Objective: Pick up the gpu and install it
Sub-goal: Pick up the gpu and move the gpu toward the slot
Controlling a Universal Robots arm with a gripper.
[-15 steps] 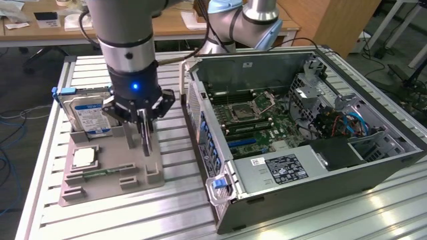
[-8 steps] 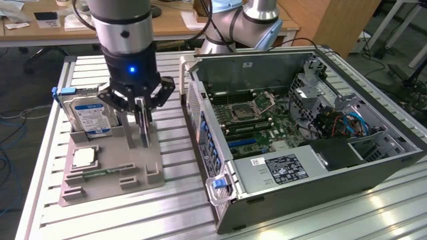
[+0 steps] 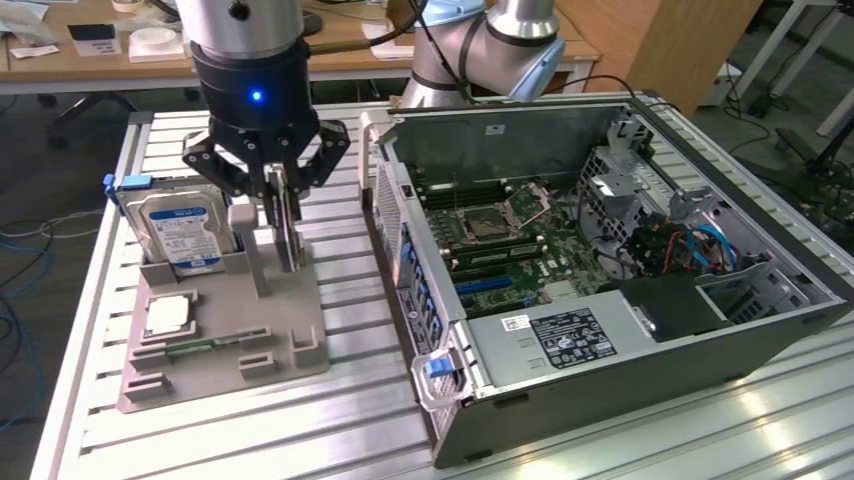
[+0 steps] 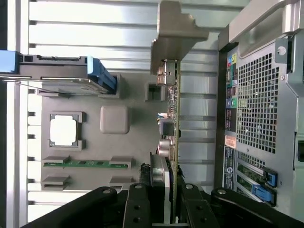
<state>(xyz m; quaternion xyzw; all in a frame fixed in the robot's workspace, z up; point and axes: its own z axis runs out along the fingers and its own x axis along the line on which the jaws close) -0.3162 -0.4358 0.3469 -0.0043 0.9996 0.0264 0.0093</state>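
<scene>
Jaws: clamped on the gpu point(image 3: 290, 250); the gripper point(image 3: 283, 215) pinches the card's upper edge from both faces.
Gpu: upright on edge between the jaws, reaching down to the grey holder tray point(image 3: 267, 320). Whether it is clear of the tray cannot be told.
Beside the jaws, exterior view's left: hard drive point(image 3: 180, 225), standing in the tray, near the card but apart.
Below and in front of the jaws in the exterior view: processor chip point(image 3: 167, 315) and green memory stick point(image 3: 200, 345), flat in the tray.
Other side of the jaws: open computer case point(image 3: 400, 240), its rear wall near the card.
Writing: blue-and-white label on the drive and black sticker point(image 3: 567, 337) inside the case, both unreadable.
</scene>
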